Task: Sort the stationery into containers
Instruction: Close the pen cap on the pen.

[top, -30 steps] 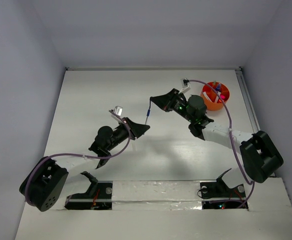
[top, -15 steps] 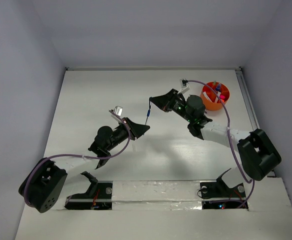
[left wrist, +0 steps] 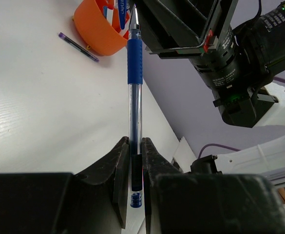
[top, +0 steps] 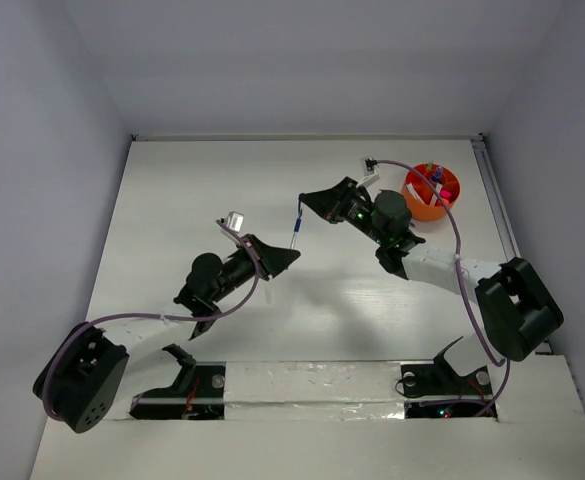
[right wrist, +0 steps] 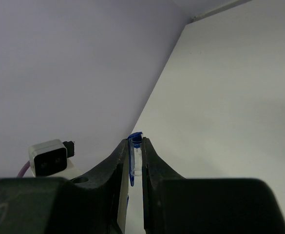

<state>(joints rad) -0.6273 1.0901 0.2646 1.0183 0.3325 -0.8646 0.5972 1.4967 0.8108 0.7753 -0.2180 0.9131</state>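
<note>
Left gripper (left wrist: 135,142): clenched on the blue pen (left wrist: 135,97). The fingers press both sides of the clear barrel near its back end. The pen runs straight out ahead of them, with the blue grip and metal tip farthest off.

Right gripper (right wrist: 135,142): fingers closed against both sides of the pen's separate blue cap, held at the pen's bare tip. In the top view the pen spans the short gap between the two grippers, over the table (top: 172,200).

Orange cup (left wrist: 96,39): beyond the pen tip, behind the right gripper. It holds blue and pink items standing on end.

Purple pen (left wrist: 78,47): lies flat on the table just beside the cup, left of the left gripper's line.
</note>
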